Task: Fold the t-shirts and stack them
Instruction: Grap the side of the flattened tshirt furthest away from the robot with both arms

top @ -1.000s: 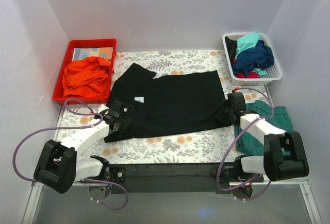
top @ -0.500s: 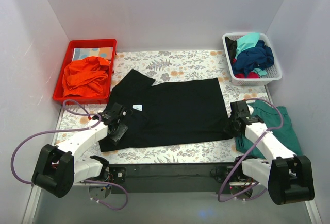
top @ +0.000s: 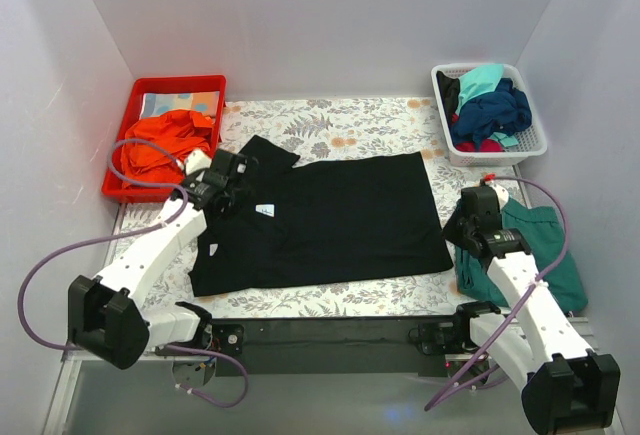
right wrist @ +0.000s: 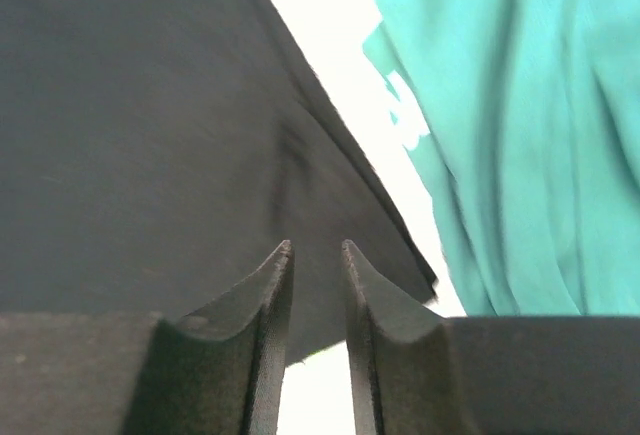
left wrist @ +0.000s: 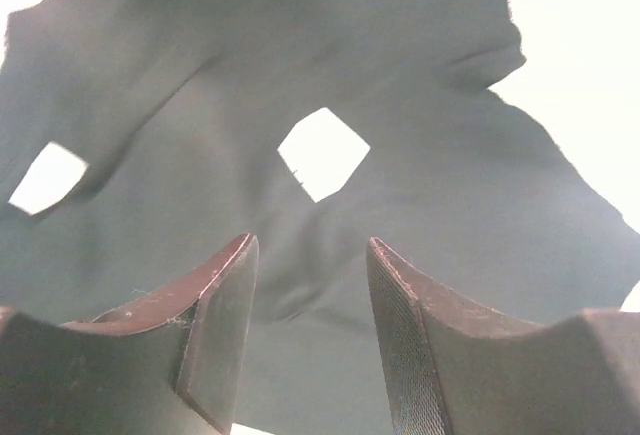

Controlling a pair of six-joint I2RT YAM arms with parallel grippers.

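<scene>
The right end effector [right wrist: 315,252] hangs at the right-hand edge of the black t-shirt [top: 340,220]. Its fingers are drawn to a narrow slit with nothing between them. In its wrist view the shirt's corner lies flat on the counter [top: 340,115] beneath the tips.

Just to the right of it a teal t-shirt [top: 548,255] lies rumpled on the counter, partly under that arm.

The black t-shirt is spread flat on the floral counter and reaches from the right end effector across to the left one. Its hem is toward the right and its collar toward the left.

The left end effector [left wrist: 310,252] hovers over the collar end. Its fingers are a moderate way apart and empty, with black cloth showing below the gap. The white neck label [top: 266,211] lies just to its right and a little nearer. One sleeve [top: 268,150] sticks out just beyond it.

Close on the left of the left end effector stands a red bin [top: 180,80]. It holds a crumpled orange cloth [top: 165,147] at its near end and a pale printed piece [top: 180,103] at its far end.

Well beyond the right end effector, at the far right of the counter, stands a white lattice basket [top: 500,155]. It is heaped with a turquoise cloth [top: 480,80] on top and a navy cloth [top: 495,107] below it. A black cloth [top: 447,90] lies against the basket's left wall and a bit of red cloth [top: 478,145] at its near side.
</scene>
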